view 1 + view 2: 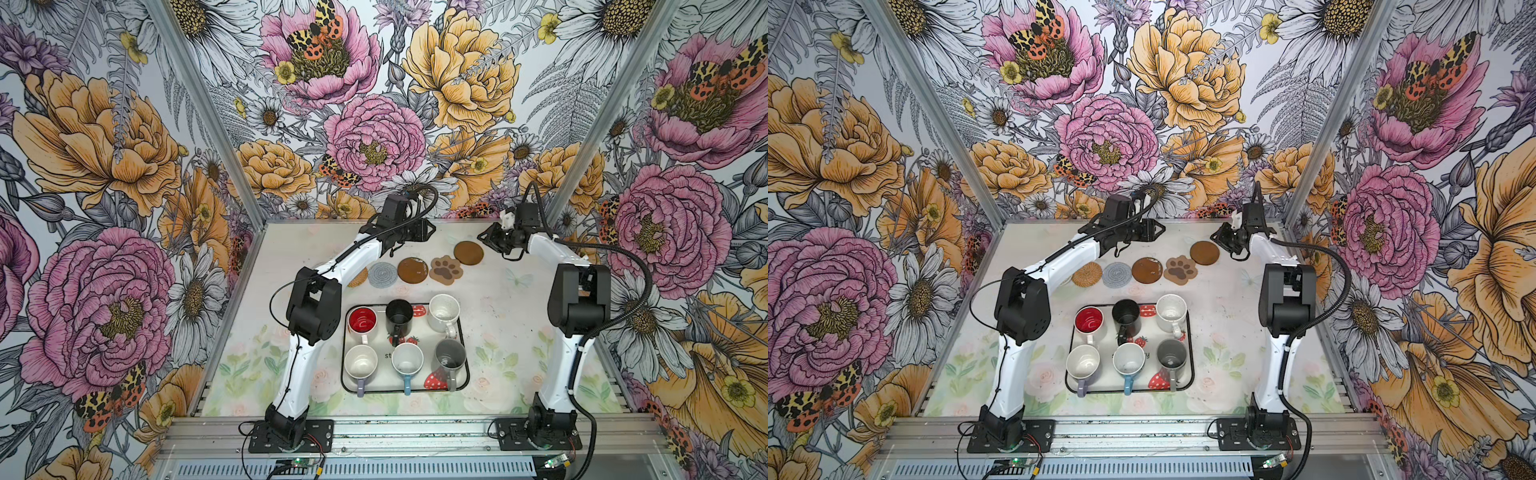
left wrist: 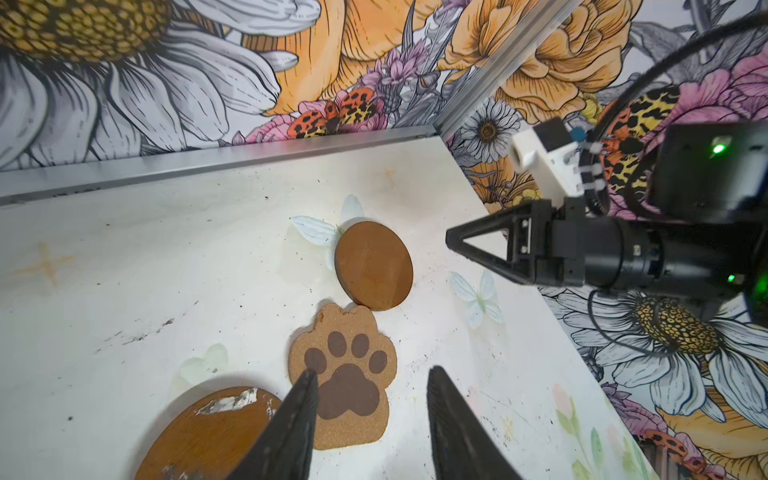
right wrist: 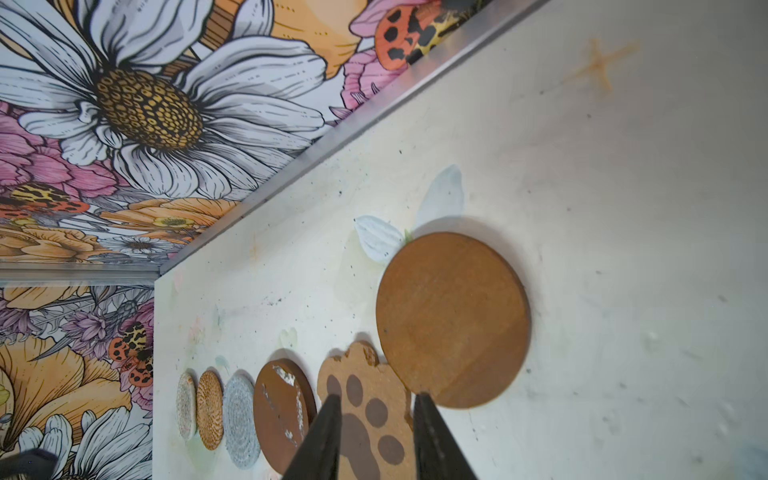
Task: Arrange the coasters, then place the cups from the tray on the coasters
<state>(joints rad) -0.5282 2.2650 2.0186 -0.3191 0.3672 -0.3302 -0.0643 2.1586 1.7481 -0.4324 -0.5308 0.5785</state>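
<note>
The plain brown disc (image 1: 468, 252) lies flat just right of centre in a top view, at the right end of the coaster row and set a little higher than the others. Its lower edge touches or just overlaps the paw mat (image 1: 446, 269); I cannot tell which.

To the left are a scuffed brown disc (image 1: 412, 270), a grey spiral mat (image 1: 383, 274) and a woven mat (image 1: 1086, 274). A pale beaded mat (image 3: 186, 405) shows only in the right wrist view.

The disc looks thin, stiff and light. It offers little to pinch from above, so a nip across its free rim, or a nudge along the table, seems the best hold. The cork-like paw mat should shift just as easily if bumped.

The right gripper (image 3: 376, 399) hovers by the disc's edge with its jaws slightly apart and holding nothing. The left gripper (image 2: 372, 372) hangs over the paw mat, also parted and empty.

Below centre, six cups (image 1: 407, 359) stand upright on the strawberry tray (image 1: 384, 384) with their handles toward the lower edge. They look glazed, heavier, slippery and breakable, so each is probably best gripped across its wall at the rim.
</note>
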